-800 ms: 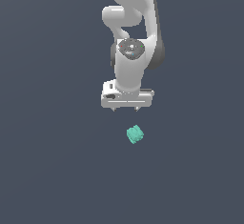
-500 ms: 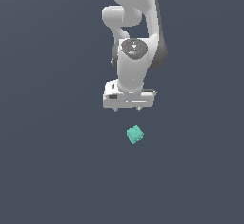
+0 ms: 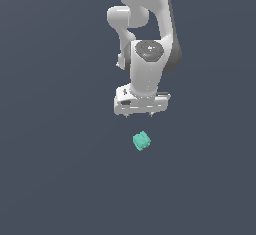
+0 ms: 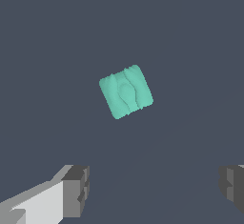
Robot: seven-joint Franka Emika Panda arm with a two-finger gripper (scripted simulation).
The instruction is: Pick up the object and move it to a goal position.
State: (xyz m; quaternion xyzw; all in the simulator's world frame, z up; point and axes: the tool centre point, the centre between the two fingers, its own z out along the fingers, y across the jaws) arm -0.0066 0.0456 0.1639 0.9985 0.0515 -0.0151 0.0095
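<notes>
While the object (image 3: pixel 141 141) lies alone on the dark grey floor (image 3: pixel 55 169), the gripper (image 3: pixel 139 114) hangs apart from it, jaws spread wide and gripping nothing.

Seen from the wrist, the teal block (image 4: pixel 126 92) sits turned at a slant, its top ridged and lumpy, with bare floor all round it. Both grey fingertips (image 4: pixel 76 191) stand well apart, one to each side, neither touching the block. On the exterior view, the white arm (image 3: pixel 147 54) rises behind the gripper, on the far side of the block.
</notes>
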